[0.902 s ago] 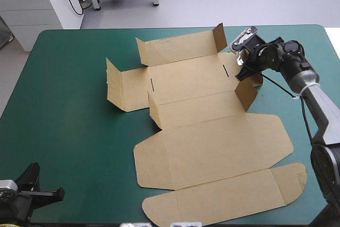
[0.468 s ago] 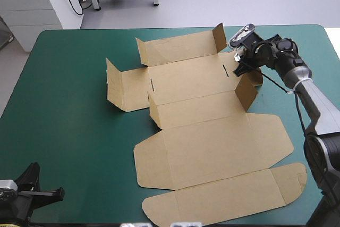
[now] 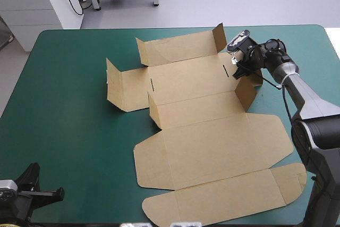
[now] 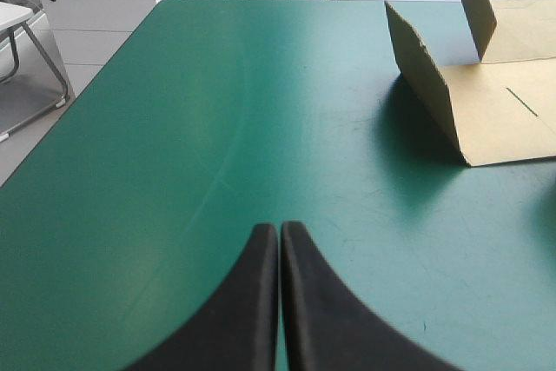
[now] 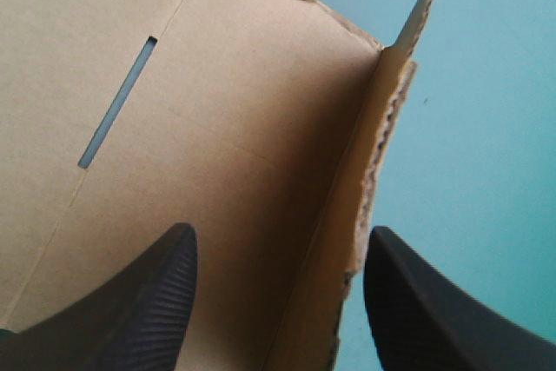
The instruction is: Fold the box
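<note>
box point(image 3: 212, 142) lies part-raised on the tabletop point(image 3: 69, 104); i hold the right gripper point(image 5: 280, 241) apart astride its right flap point(image 5: 382, 128) for a pinch; left gripper point(image 4: 280, 230) together, parked.

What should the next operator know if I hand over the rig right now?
Left gripper: shut, empty, parked over bare teal-green cover near the table's near-left corner.
Right gripper: open, at the box's right end, astride a raised side flap, not gripping.
Done: some flaps creased upright; large lid panels lie flat.
To do: grip that flap, raise and tuck the walls.
</note>
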Available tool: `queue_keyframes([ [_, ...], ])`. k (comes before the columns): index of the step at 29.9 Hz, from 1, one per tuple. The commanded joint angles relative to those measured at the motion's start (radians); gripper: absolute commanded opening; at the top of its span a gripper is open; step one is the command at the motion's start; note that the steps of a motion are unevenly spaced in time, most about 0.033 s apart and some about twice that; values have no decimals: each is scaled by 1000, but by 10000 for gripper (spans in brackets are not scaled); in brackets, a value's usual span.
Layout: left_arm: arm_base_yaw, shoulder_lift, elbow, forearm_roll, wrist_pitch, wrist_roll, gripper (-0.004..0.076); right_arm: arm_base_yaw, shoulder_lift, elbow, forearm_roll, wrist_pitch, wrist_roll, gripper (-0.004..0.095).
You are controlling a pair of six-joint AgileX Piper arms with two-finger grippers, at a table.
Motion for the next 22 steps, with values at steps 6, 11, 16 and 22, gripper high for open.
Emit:
queue_keyframes([
  [6, 0, -8, -24, 7, -71, -2, -8, 0, -33, -77, -44, -26, 6, 146],
  [11, 0, -8, -24, 7, -71, -2, -8, 0, -33, -185, -44, 26, 4, -21],
  [16, 0, -8, -24, 7, -71, -2, -8, 0, -31, -241, -44, 73, -26, -21],
  [22, 0, -8, -24, 7, -71, -2, -8, 0, -31, -243, 0, 87, -71, -21],
])
